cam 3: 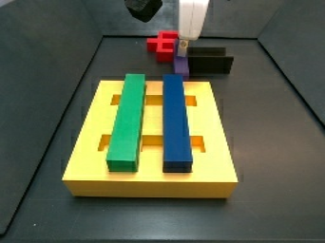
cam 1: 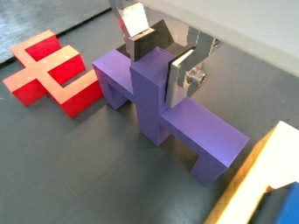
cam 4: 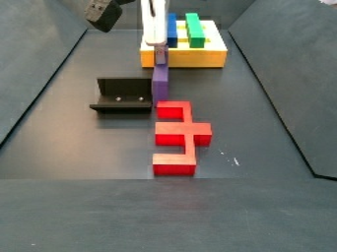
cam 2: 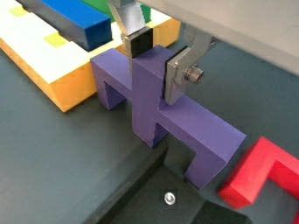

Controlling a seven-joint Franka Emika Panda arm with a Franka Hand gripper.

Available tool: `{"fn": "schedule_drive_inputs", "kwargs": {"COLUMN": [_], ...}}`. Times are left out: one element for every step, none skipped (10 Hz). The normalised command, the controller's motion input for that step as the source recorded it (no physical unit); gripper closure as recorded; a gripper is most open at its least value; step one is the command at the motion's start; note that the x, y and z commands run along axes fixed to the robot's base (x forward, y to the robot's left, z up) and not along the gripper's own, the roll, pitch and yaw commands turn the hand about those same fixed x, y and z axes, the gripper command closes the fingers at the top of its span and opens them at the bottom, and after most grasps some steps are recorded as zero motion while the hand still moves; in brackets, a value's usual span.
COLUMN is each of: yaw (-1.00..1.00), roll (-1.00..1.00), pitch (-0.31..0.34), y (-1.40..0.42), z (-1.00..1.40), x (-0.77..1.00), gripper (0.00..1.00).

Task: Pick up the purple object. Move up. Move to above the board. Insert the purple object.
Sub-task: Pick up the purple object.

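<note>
Purple object (cam 1: 176,122) fills both wrist views, lying on the dark floor, crossbar up, prongs down. Gripper (cam 1: 167,54) sits right over it, jaws narrow, silver fingers (cam 2: 179,72) on either side of the crossbar's middle rib and apparently touching it; looks like a grasp, but no lift visible. In a side view the purple object (cam 4: 160,81) rests between the board (cam 4: 186,55) and the red piece (cam 4: 174,138), just beside the fixture (cam 4: 122,95). Board (cam 3: 89,142) is yellow and already carries a green bar (cam 3: 125,120) and a blue bar (cam 3: 176,119) in its slots. Progress: pick-up at the closing stage. Left: lifting, moving above the board, inserting. Which slot it goes into I cannot tell.
</note>
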Motion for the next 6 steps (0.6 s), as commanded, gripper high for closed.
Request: {"fn": "schedule_drive_inputs", "kwargs": {"yaw": [0.0, 0.0, 0.0, 0.0, 0.0, 0.0], "roll": [0.0, 0.0, 0.0, 0.0, 0.0, 0.0], "pitch": [0.0, 0.0, 0.0, 0.0, 0.0, 0.0], "y": [0.0, 0.0, 0.0, 0.0, 0.0, 0.0], "z": [0.0, 0.0, 0.0, 0.0, 0.0, 0.0], "x": [0.0, 0.0, 0.0, 0.0, 0.0, 0.0], "gripper": [1.0, 1.0, 1.0, 1.0, 1.0, 1.0]}}
